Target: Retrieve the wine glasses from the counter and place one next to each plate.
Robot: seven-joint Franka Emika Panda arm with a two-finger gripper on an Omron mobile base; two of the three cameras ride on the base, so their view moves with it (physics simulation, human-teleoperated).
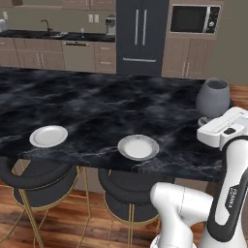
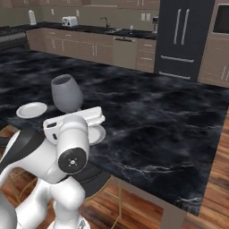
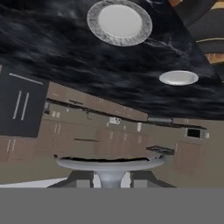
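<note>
Grey glass is what I'm carrying: the gripper (image 3: 105,178) is clamped on the stem of a wine glass (image 1: 213,97), whose foot is spreading just above the finger tips in the hand view. I'm holding it over the island, back from the near edge, right of the nearer plate (image 1: 138,147). The farther plate (image 1: 48,136) is waiting. Next I'm judging a lowering beside the nearer plate, keeping the glass upright.

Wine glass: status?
Jaws shut on wine glass stem, carried upright over island. Two plates bare, no glass beside either. Nothing in the way.
</note>
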